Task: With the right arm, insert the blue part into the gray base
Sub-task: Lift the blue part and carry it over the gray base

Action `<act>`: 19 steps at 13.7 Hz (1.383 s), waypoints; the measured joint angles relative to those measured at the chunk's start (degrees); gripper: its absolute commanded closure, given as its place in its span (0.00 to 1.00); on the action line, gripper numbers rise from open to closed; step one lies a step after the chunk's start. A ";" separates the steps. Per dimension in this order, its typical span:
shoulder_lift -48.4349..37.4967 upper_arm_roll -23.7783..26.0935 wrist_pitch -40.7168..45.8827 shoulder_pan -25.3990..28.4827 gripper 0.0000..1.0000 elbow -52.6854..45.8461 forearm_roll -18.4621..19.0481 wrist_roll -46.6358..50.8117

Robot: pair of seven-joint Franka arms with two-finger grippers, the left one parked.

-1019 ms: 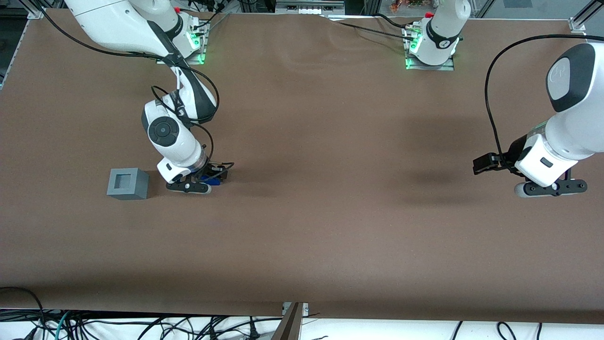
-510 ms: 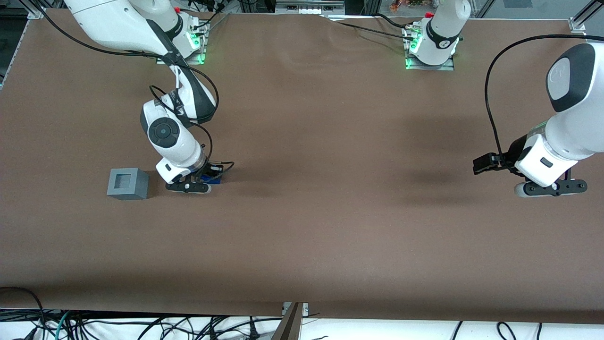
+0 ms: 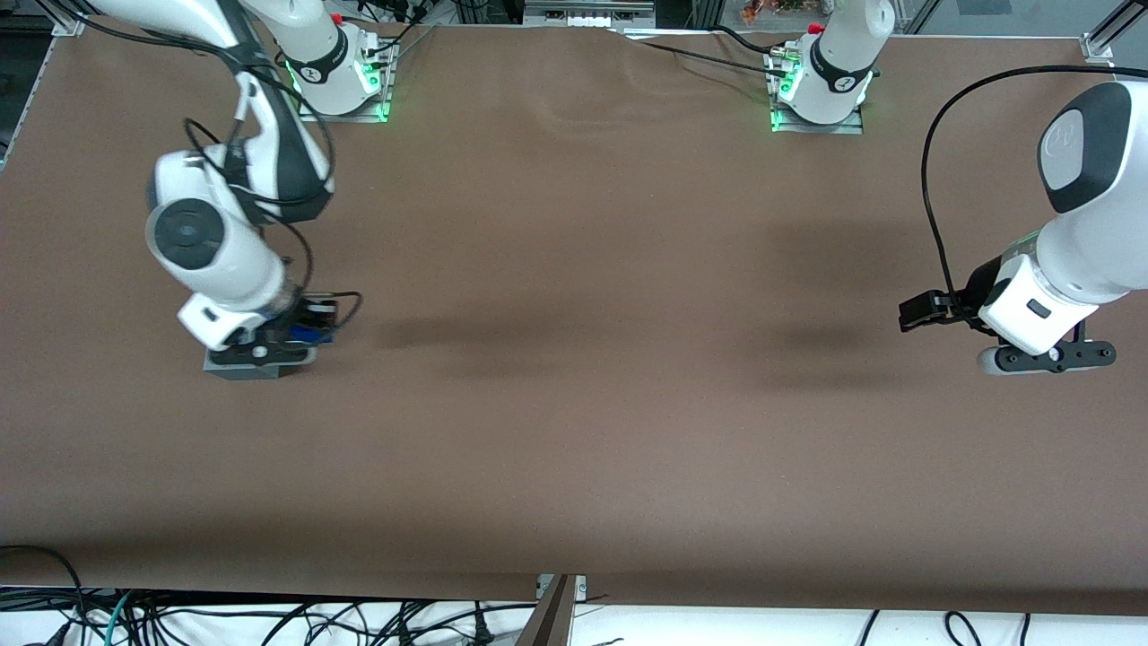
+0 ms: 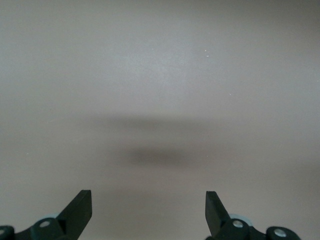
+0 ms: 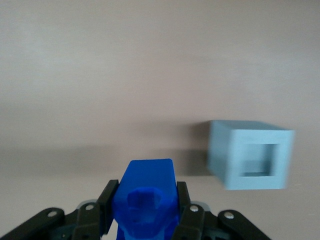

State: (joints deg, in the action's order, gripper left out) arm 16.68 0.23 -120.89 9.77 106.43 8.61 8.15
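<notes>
Since a second ago, the right arm (image 3: 224, 260) has carried the blue part (image 5: 145, 200) sideways over the gray base (image 3: 240, 368). Its pincer (image 3: 285, 339) pinches the part above the brown tabletop (image 3: 574, 377).

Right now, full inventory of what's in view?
gray base: 1, light gray cube with a square recess, on the table at the working arm's end; in the front view mostly hidden under the end effector.
blue part: 1, bright blue, held between the end effector's fingers, clear of the base's recess in the right wrist view.
table: 1, brown surface.
cables: several, black, along the table edge nearest the front camera.
right arm: 1, white with dark bands, reaching down over the gray base.
end effector: 1, black, shut on the blue part, above the table beside the gray base.
</notes>
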 measured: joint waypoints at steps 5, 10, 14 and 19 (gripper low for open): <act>-1.53 -10.77 0.40 -0.54 0.61 1.73 -5.32 -18.39; -1.33 -13.36 -5.34 -0.56 0.61 5.60 -6.07 -21.71; -0.22 -14.55 -7.44 -0.84 0.61 6.40 -8.58 -22.20; 1.78 -14.69 -9.74 -2.11 0.61 6.42 -8.85 -22.25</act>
State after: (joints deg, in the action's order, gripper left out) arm 18.46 -14.46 -130.64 7.65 112.85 -0.23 -14.10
